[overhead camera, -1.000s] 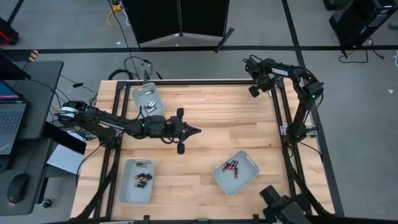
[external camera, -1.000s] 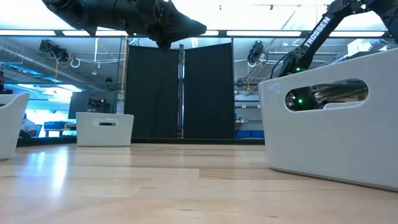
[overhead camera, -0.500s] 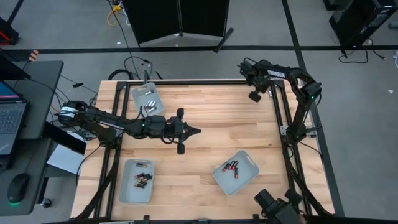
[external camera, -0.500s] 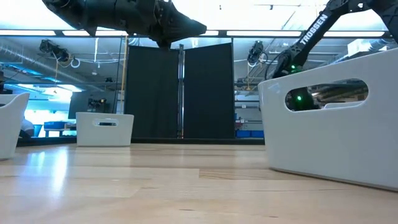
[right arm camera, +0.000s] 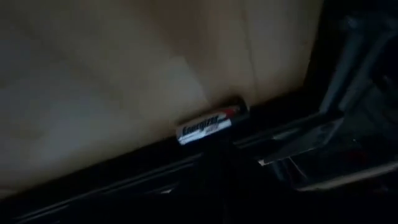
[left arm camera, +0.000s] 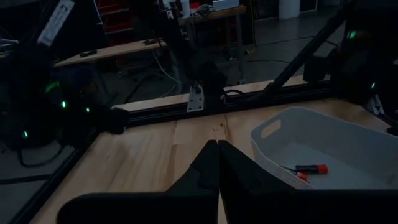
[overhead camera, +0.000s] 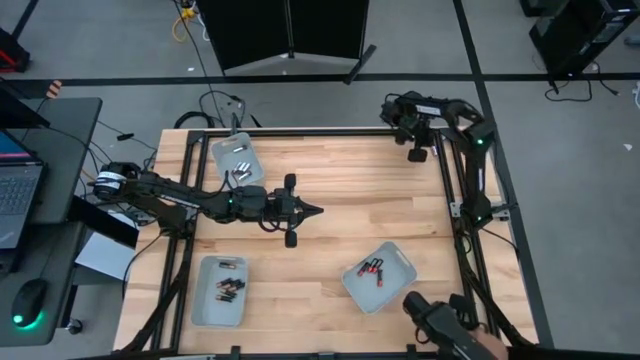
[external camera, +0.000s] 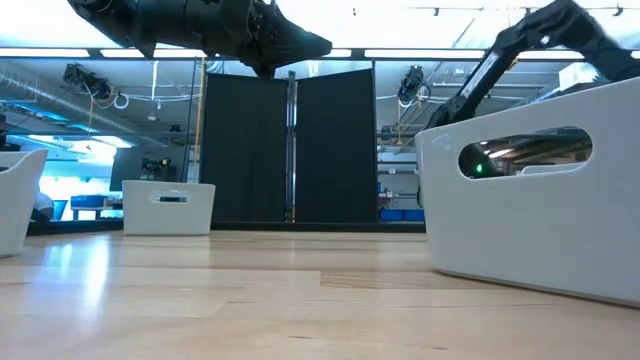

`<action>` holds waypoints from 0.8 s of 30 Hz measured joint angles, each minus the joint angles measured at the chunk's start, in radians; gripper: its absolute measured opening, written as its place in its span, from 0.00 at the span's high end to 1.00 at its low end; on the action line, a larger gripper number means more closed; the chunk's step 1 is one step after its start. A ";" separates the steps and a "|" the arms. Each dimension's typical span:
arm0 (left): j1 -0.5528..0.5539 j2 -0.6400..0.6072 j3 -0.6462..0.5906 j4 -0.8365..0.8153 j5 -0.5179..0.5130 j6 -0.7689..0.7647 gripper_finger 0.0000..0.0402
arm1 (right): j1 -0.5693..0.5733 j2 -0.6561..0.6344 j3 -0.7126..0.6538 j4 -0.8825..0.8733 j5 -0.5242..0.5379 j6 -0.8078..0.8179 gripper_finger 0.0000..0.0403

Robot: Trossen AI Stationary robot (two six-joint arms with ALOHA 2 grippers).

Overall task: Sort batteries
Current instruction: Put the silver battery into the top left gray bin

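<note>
My left gripper (overhead camera: 312, 210) (left arm camera: 217, 144) hangs shut and level over the table's middle, holding nothing. My right gripper (overhead camera: 414, 153) slants down over the table's far right corner. A silver-and-dark battery (right arm camera: 208, 127) lies there on the wood against the dark frame rail, just ahead of the gripper's shut fingers; in the high view it shows as a small pale bit beside the gripper. More batteries lie in three pale grey trays: silvery ones at the far left (overhead camera: 236, 158), dark ones at the near left (overhead camera: 220, 290), red-ended ones (overhead camera: 372, 268) (left arm camera: 311, 168) at the near right (overhead camera: 392, 283) (left arm camera: 323, 149). My right gripper's shut fingertips stand right beside the middle of the battery's long side (right arm camera: 211, 138), coming from the far rail and slanting down. The fingers' own dark bulk covers that spot, so I cannot tell whether they touch it. The battery lies flat on the table.
A dark metal frame rail (overhead camera: 330, 130) runs round the table, with a bracket (right arm camera: 298, 149) near the corner battery. Bare wood (overhead camera: 370, 190) stretches between the trays. In the low view the near-right tray's wall (external camera: 530, 210) stands close and my left gripper (external camera: 322, 45) hangs above.
My right arm has folded in over the far right corner. Its gripper has rolled about its own axis, staying shut.
</note>
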 joint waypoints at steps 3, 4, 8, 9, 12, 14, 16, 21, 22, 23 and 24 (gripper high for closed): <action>0.000 0.000 0.000 -0.002 0.000 0.001 0.99 | -0.002 0.064 0.024 -0.013 0.037 -0.011 0.99; 0.000 0.000 0.000 -0.003 0.000 0.001 0.99 | -0.005 0.077 0.029 -0.019 0.039 -0.012 0.99; 0.000 0.000 0.000 -0.004 -0.006 0.003 0.99 | -0.024 0.103 0.032 -0.028 0.042 -0.015 0.99; 0.000 0.000 0.000 -0.004 -0.010 0.006 0.99 | -0.029 0.104 0.032 -0.036 0.042 -0.015 0.99; 0.000 0.000 0.000 -0.003 -0.015 0.021 0.99 | -0.045 0.103 0.032 -0.046 0.045 -0.015 0.99; 0.000 0.000 0.000 -0.004 -0.021 0.022 0.99 | -0.049 0.104 0.032 -0.048 0.049 -0.014 0.99; 0.000 0.000 0.000 -0.005 -0.027 0.021 0.99 | -0.049 0.104 0.031 -0.050 0.048 -0.017 0.99; 0.000 0.000 0.000 -0.028 -0.031 0.021 0.99 | -0.047 0.104 0.031 -0.058 0.023 -0.024 0.99; 0.000 0.000 0.000 -0.035 -0.037 0.021 0.99 | -0.047 0.104 0.031 -0.058 0.022 -0.026 0.99; 0.000 0.000 0.000 -0.043 -0.044 0.021 0.99 | -0.047 0.104 0.031 -0.058 0.022 -0.026 0.99; 0.000 0.000 0.000 -0.049 -0.053 0.021 0.99 | -0.047 0.104 0.031 -0.058 0.021 -0.026 0.99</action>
